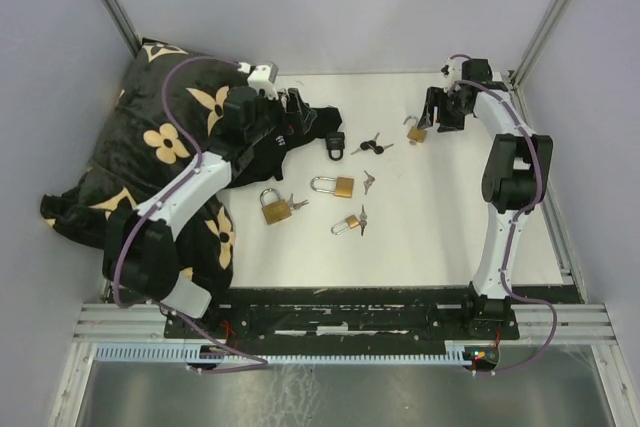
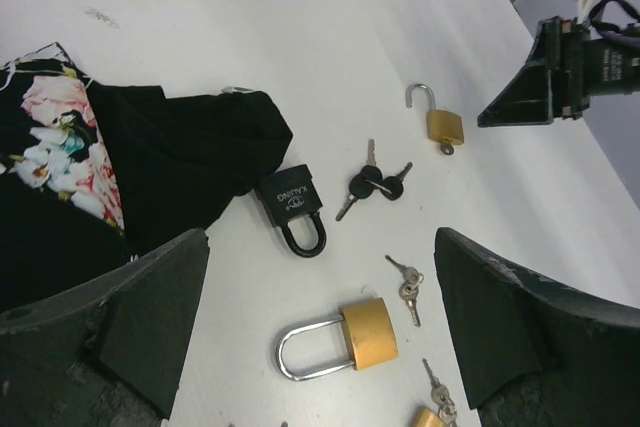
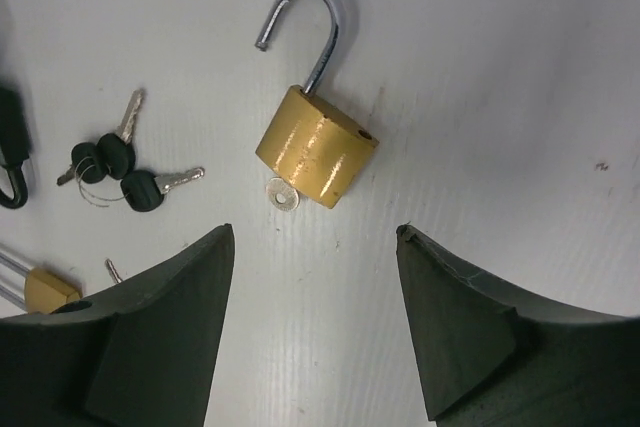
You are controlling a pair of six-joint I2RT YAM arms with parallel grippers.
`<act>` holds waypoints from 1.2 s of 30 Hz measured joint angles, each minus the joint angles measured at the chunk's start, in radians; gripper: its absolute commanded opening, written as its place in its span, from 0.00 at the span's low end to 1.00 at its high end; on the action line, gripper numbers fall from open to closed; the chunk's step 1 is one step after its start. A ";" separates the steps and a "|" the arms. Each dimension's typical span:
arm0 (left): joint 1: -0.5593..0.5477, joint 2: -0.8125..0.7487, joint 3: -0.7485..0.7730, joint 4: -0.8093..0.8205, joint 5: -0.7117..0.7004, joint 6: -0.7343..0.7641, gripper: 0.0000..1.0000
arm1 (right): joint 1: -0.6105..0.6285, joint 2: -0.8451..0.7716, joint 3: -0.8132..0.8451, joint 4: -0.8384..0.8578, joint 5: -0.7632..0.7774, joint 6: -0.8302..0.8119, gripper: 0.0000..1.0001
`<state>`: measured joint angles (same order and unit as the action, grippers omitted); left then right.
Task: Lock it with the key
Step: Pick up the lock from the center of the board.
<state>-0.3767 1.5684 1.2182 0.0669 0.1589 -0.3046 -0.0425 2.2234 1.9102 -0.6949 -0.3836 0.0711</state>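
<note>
Brass padlock [image 3: 315,152] lies on the table [image 3: 500,67] just ahead of my right jaws, both those and my left jaws released and empty, its shackle [image 3: 325,57] swung open and a key [image 3: 283,194] at its base, so I judge locking remains undone.

Of the key [image 3: 283,193] you see only the round head below the open brass padlock [image 3: 315,147]; its blade is hidden. The right wrist view's left edge cuts the black padlock [image 3: 6,125], the left wrist's bottom edge another brass padlock [image 2: 426,418].
</note>
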 measured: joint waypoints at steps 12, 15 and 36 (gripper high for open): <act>0.017 -0.418 -0.430 0.113 0.000 -0.092 1.00 | 0.042 0.087 0.026 0.019 0.179 0.300 0.76; 0.017 -0.520 -0.504 0.114 -0.002 -0.121 1.00 | 0.060 0.124 0.086 -0.003 0.231 0.301 0.77; 0.017 -0.877 -0.610 -0.077 -0.071 -0.173 0.99 | 0.198 0.228 0.246 -0.101 0.605 0.280 0.77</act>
<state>-0.3595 0.6910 0.6083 -0.0097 0.0879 -0.4778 0.1551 2.4516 2.1567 -0.7963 0.2218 0.3515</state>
